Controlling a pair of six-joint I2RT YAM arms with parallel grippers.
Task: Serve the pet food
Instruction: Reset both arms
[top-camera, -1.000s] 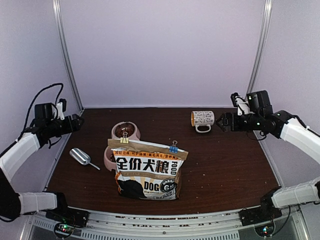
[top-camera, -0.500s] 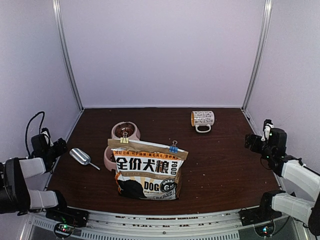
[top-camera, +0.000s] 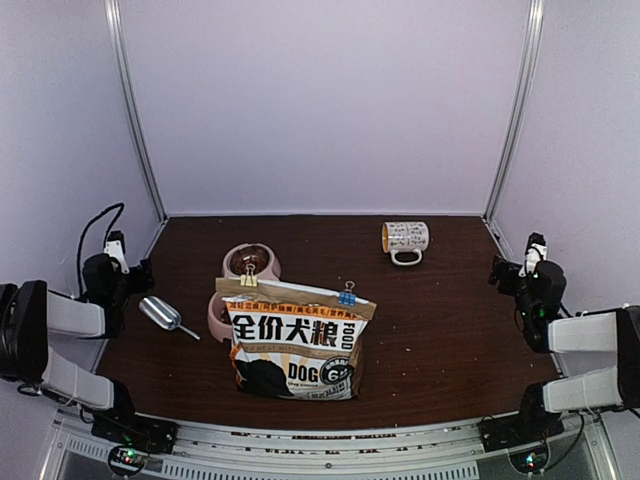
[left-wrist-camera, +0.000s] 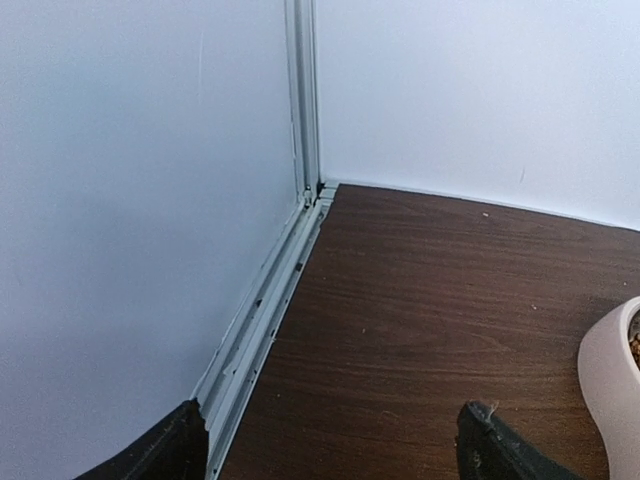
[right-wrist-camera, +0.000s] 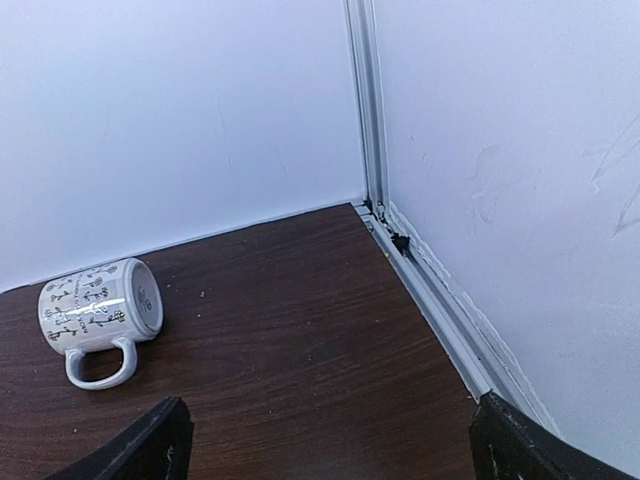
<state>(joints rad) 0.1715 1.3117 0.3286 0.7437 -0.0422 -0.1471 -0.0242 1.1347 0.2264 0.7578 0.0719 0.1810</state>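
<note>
Both arms pulled back off table, now folded at left and right frame edges. Left end effector released, empty; right end effector same. Kibble sits in bowl, frame centre, behind clipped bag; scoop lies left. Serving looks finished.

A kraft-brown paper dog-food bag lies front and centre on a dark wooden table. Just behind it, partly covered, sits a pink plastic double bowl with small brown kibble pellets inside. A silver metal scoop lies left of the bag. A white ceramic mug lies on its side at the back right, well apart.
</note>
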